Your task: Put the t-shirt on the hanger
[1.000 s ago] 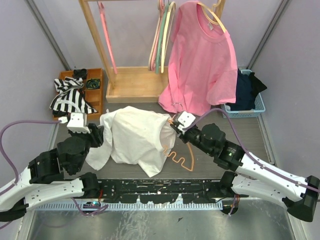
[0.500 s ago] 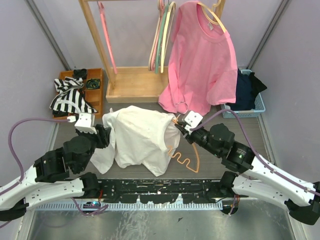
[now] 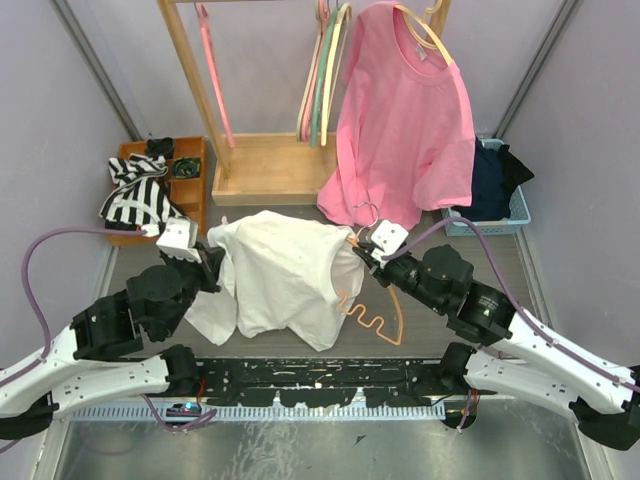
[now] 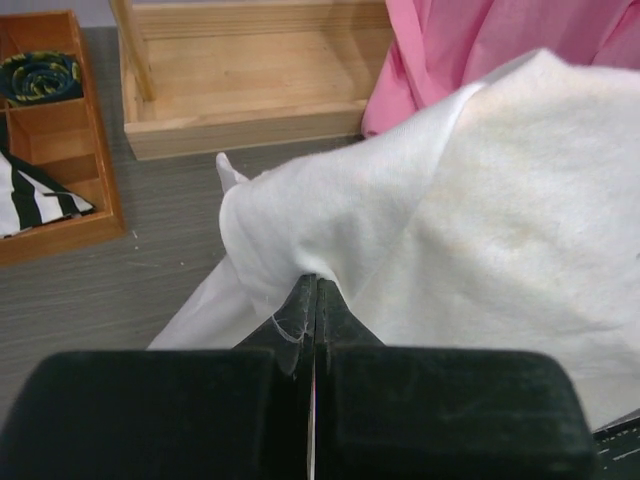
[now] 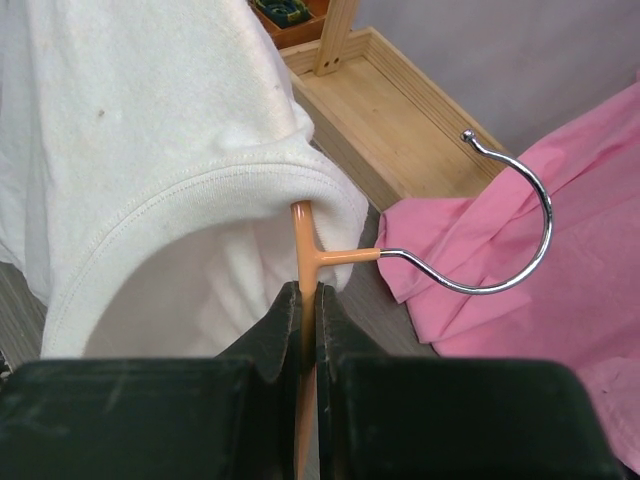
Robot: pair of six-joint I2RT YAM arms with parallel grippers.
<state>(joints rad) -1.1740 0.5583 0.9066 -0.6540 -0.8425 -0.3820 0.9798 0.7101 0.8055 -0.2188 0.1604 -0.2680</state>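
My left tool [image 3: 212,263] is fully closed, and its wrist view shows the two fingers [image 4: 340,320] pressed together with nothing between them, their tips against the white cloth of the t-shirt [image 3: 280,280] near its left edge. My right tool [image 3: 358,250] is closed down to a narrow slit around the hanger [image 3: 372,322]. From that wrist I see the thin orange stem [image 5: 302,232] running straight between my fingers [image 5: 275,325], just under the point where the silver hook [image 5: 525,225] branches off to the right. The t-shirt's ribbed neck opening [image 5: 200,190] wraps around the stem right above my fingertips, so the top of the hanger sits inside the garment. The wavy orange lower part sticks out below the shirt's right side in the top view. The shirt hangs between my two tools, raised off the grey desk [image 4: 150,270], with its lower edge drooping toward the desk's near side. Behind it stands the wooden rack base [image 3: 265,170], and a pink t-shirt [image 3: 405,130] hangs on a pale hanger just beyond my right tool. A striped cloth [image 3: 140,195] lies over the wooden tray [image 3: 195,200] at the far left, and a blue basket [image 3: 518,212] of dark clothes sits at the far right.
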